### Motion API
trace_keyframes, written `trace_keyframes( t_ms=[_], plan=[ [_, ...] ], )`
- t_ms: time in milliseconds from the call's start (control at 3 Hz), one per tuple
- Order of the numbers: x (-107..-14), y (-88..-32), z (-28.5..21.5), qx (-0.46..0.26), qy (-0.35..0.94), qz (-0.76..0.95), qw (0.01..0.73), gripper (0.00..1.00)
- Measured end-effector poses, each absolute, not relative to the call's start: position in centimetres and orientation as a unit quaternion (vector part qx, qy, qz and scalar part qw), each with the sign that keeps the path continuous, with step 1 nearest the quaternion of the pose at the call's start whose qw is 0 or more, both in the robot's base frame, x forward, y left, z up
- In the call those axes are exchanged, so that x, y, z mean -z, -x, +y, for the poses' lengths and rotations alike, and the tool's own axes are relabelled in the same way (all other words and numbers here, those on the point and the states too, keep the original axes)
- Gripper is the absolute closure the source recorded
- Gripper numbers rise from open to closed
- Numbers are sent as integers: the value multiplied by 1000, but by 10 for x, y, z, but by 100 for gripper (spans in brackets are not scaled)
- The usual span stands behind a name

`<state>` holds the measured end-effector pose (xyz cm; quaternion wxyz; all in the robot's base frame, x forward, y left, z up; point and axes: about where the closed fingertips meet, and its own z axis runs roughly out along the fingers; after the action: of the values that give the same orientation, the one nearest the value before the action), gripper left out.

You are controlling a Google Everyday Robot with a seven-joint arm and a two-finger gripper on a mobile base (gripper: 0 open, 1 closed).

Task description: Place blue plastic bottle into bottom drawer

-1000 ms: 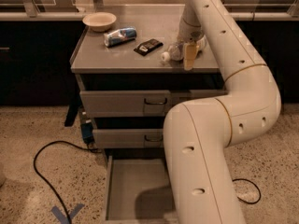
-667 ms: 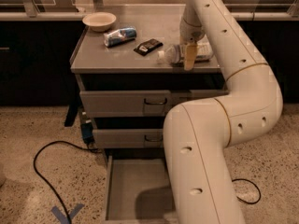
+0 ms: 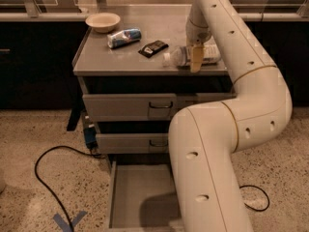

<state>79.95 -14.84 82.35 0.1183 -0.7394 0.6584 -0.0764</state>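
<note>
The blue plastic bottle [image 3: 179,56] lies on its side on the cabinet top at the right, with its white cap pointing left. My gripper [image 3: 195,58] reaches down from the arm onto the bottle's middle, and its yellowish part covers the bottle there. The right end of the bottle shows past the gripper. The bottom drawer [image 3: 126,193] is pulled open at floor level below the two upper drawers. Its grey floor is bare, and my arm covers its right part.
On the cabinet top [image 3: 96,59] are a white bowl [image 3: 102,21], a blue and silver can [image 3: 124,36] and a dark packet [image 3: 153,48]. A black cable [image 3: 46,178] loops on the floor at the left. A blue tape mark [image 3: 67,221] lies near the drawer.
</note>
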Motion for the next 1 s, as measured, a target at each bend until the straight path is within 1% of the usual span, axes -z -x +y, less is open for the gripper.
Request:
trace_keyframes(
  t_ms=[333,667,1000],
  plan=[
    [-851,-803,-147,88,726,665,154,100],
    [-893,-792,-152,100,706,679,177,100],
    [-938,-768,-160,97,684,686,227,100]
  ],
)
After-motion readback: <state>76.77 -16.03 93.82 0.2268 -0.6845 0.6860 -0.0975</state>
